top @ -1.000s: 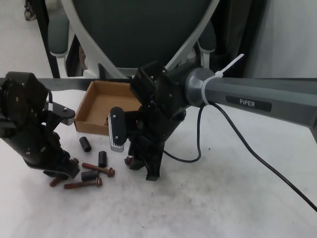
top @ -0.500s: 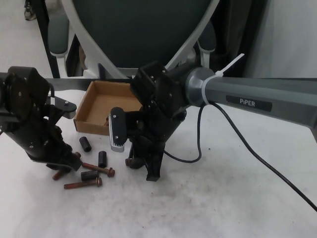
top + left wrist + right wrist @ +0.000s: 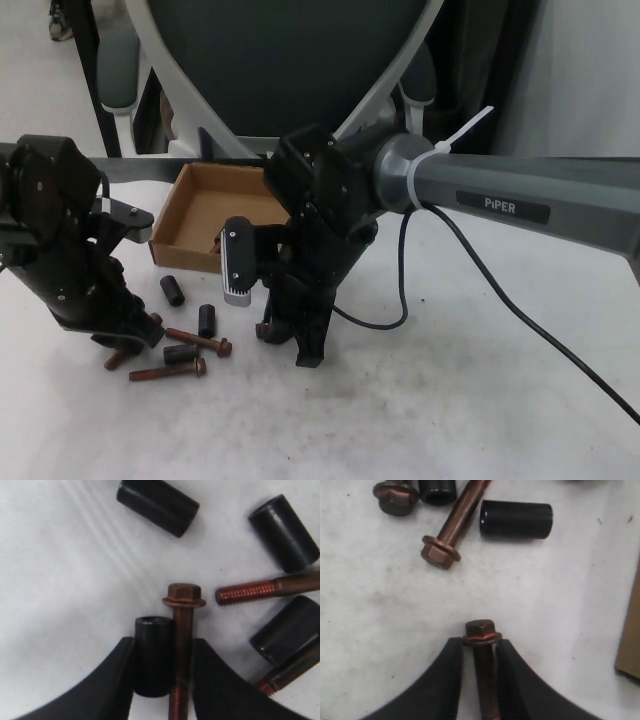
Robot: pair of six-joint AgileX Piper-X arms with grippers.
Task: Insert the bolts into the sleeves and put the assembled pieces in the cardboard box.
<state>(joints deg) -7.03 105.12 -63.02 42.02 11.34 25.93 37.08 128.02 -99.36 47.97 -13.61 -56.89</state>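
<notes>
In the left wrist view my left gripper (image 3: pixel 163 642) is closed around a black sleeve (image 3: pixel 154 656) and a rusty bolt (image 3: pixel 182 630) lying side by side on the white bench. In the high view it (image 3: pixel 130 337) sits low at the left of the scattered parts. My right gripper (image 3: pixel 479 642) is shut on another bolt (image 3: pixel 481 655) whose hex head pokes out past the fingertips. From above, that gripper (image 3: pixel 288 338) hangs just in front of the cardboard box (image 3: pixel 170 232). Loose sleeves (image 3: pixel 172 290) and bolts (image 3: pixel 166 372) lie between the two grippers.
An office chair stands behind the bench beyond the box. A black cable (image 3: pixel 400 300) loops down from the right arm onto the bench. The bench to the right and front is bare white surface.
The left arm lifted and shifted slightly toward the box side, then settled; the bolt under it moved a little. The right arm eased down slightly with its bolt.
</notes>
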